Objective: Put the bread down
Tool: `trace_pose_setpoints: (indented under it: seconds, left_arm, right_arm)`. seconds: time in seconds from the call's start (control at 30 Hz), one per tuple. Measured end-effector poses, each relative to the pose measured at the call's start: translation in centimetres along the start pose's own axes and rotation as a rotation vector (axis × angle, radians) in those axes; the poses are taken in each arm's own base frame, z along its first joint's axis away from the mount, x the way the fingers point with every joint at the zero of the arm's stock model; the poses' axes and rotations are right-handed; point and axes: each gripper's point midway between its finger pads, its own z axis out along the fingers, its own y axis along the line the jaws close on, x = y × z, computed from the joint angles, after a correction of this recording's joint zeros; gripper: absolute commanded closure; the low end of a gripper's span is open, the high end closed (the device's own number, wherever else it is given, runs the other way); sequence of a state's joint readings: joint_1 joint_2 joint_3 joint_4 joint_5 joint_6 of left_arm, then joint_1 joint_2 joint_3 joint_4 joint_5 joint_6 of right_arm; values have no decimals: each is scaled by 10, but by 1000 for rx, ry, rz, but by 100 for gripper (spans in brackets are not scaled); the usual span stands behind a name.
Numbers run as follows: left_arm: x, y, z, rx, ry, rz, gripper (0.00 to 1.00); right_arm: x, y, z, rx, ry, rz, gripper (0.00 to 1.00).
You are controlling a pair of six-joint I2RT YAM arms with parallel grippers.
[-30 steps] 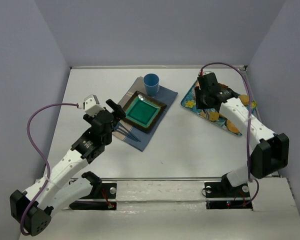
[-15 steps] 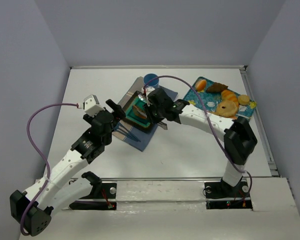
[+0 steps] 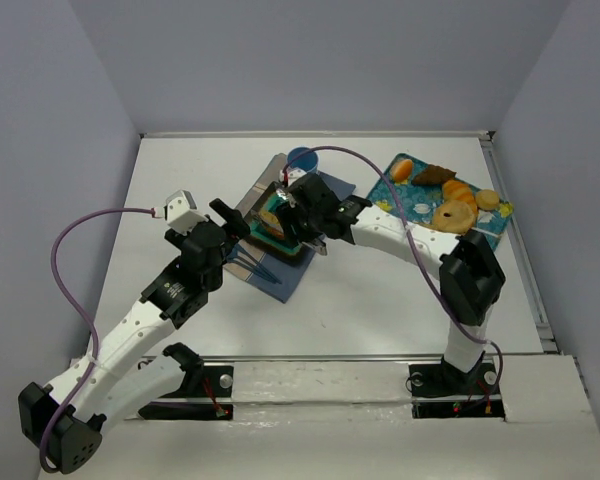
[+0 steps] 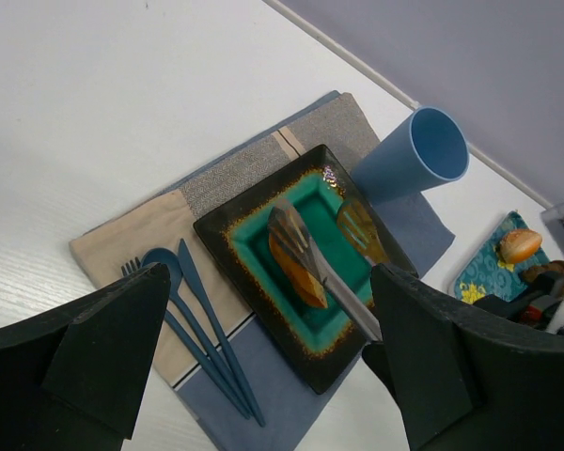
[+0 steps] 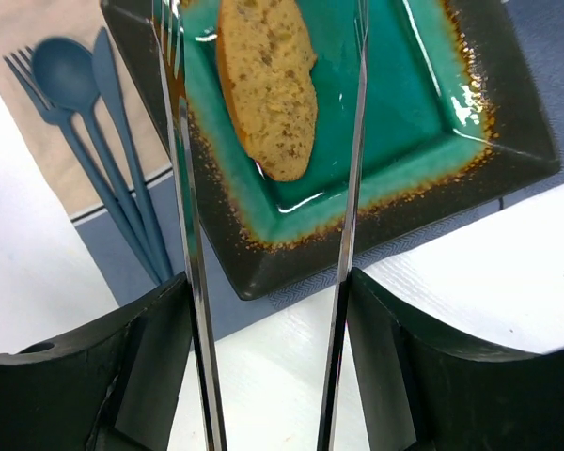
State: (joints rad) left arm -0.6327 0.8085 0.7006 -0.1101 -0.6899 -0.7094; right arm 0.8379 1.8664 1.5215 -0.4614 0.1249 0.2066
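Note:
A slice of bread (image 5: 263, 85) lies on the teal plate with a dark rim (image 5: 508, 141). It also shows in the left wrist view (image 4: 296, 268) and from above (image 3: 271, 221). My right gripper (image 5: 268, 301) is part open on metal tongs (image 5: 355, 188). The tong arms are spread on either side of the bread, and a gap shows between the right arm and the slice. From above, the right gripper (image 3: 305, 215) hovers over the plate (image 3: 292, 252). My left gripper (image 3: 230, 222) is open and empty, left of the plate, above the cutlery.
A blue cup (image 3: 302, 155) stands behind the plate. A blue fork, spoon and knife (image 4: 188, 310) lie on the placemat (image 4: 169, 216) left of the plate. A patterned tray (image 3: 392, 190) with several pastries sits at the back right.
My right arm swung from the pastry tray over to the plate, carrying the bread in the tongs. The bread now lies on the plate with the tong arms spread. The left arm barely moved.

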Motion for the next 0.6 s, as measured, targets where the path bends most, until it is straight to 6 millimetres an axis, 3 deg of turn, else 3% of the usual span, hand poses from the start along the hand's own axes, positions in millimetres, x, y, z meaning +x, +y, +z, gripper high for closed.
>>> trace_pose_setpoints:
  seconds: [0.17,0.33,0.5,0.6]
  left_arm:
    - [0,0,0,0,0,0,1]
    - [0,0,0,0,0,0,1]
    - [-1,0,0,1,-1,-5,1]
    - [-1,0,-1,3,-3,-7,1]
  right_arm:
    - [-24,-4,-26,24,-82,43,34]
    - [-39,-21,-68,96,-191,118,37]
    - [-11,-63,-108,195,-232,276,42]
    - [26,-114,-135,300,-233,438,41]
